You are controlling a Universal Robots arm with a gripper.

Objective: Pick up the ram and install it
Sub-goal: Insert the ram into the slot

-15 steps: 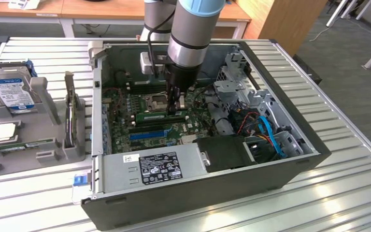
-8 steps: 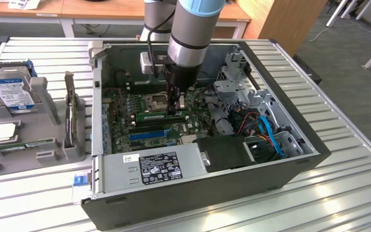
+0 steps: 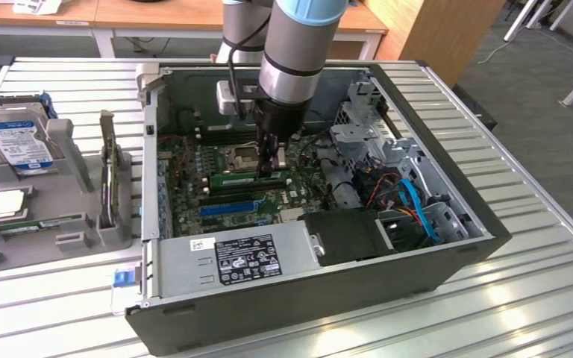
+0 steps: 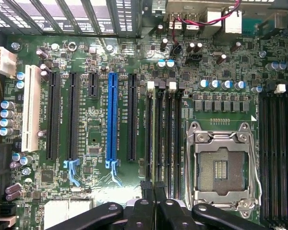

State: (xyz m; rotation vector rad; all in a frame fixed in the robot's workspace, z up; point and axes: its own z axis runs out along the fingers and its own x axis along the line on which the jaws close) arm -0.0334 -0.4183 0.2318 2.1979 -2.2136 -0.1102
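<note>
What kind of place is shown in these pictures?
Probably a robotics lab or workshop: a robot arm reaches into an open computer case on a slatted metal table, with wooden desks behind.

Case walls [image 3: 316, 313] around open motherboard [image 4: 91, 129]

1. Exterior view: a camera set high and off the arm [image 3: 297, 52] looks steeply down across the slatted tabletop [image 3: 536, 298]. It takes in the whole open computer case [image 3: 316, 313] from a middle distance, with desks [image 3: 147, 15] beyond.
2. Wrist view: a camera on the wrist faces squarely onto the motherboard [image 4: 86, 62] from close in, the fingers [image 4: 146, 191] edging into frame.
3. Shared ground: both views take in the motherboard inside the case, including the processor socket [image 4: 221, 167] and blue slot [image 4: 112, 120]. The exterior view shows them small, beneath the arm.
</note>
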